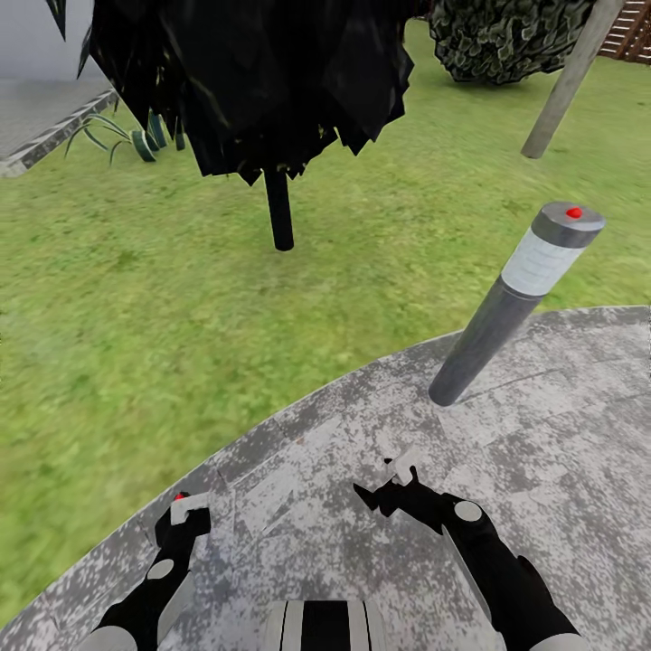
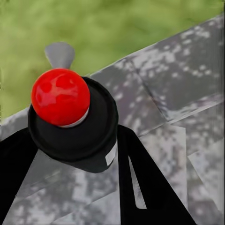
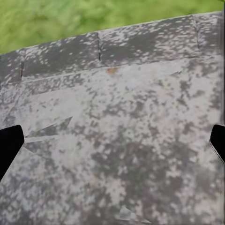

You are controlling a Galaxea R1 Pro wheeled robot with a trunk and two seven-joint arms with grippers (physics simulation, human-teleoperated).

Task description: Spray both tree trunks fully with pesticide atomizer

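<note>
Atomizer (image 2: 70,119) sits between the left pincer's (image 1: 185,515) fingers, closed on its dark body, red top toward the grass edge of the floor (image 1: 542,434). Right pincer (image 1: 398,484) spread wide, empty, over paving. Pale trunk (image 1: 570,81) lies far ahead-right across the lawn; left arm carries the sprayer.

Curved grey stone paving (image 1: 542,470) meets green lawn (image 1: 136,298), with a bollard light (image 1: 511,303) at its edge.

pale trunk (image 1: 568,86) cut off by top edge; atomizer (image 2: 72,119) body hidden between end-effector fingers (image 2: 150,183)
</note>
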